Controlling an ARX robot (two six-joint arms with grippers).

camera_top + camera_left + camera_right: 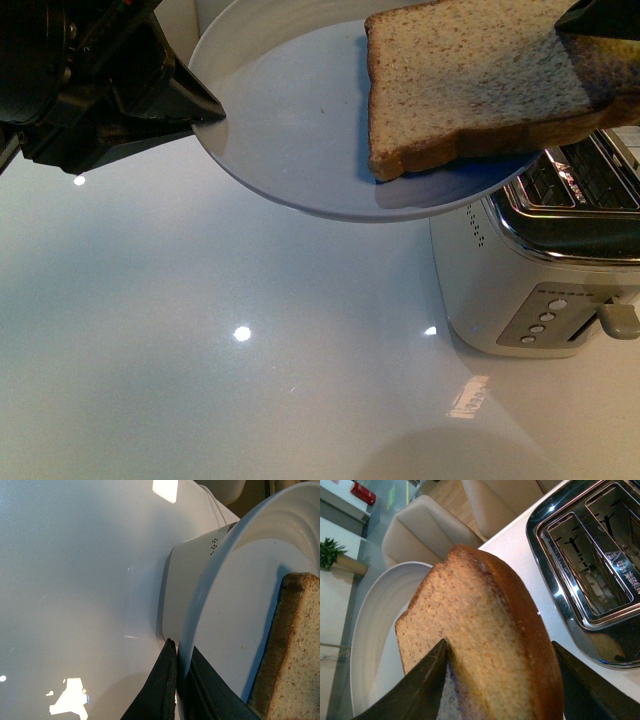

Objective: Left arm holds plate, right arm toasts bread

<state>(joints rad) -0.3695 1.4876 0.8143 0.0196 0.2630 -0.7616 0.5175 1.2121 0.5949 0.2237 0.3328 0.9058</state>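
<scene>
My left gripper [205,112] is shut on the rim of the pale blue-grey plate [290,120] and holds it in the air above the white table. In the left wrist view the jaws [179,652] pinch the plate's rim [220,570]. My right gripper [590,40] is shut on the slice of speckled brown bread [470,80], which hangs just above the plate's right side. In the right wrist view the bread [480,630] sits between the two black fingers [420,685], with the plate [370,625] behind it.
A white and chrome two-slot toaster [560,250] stands on the glossy white table [200,340] under the plate's right edge; its open slots [592,555] show in the right wrist view. Beige chairs [425,530] stand beyond the table's edge.
</scene>
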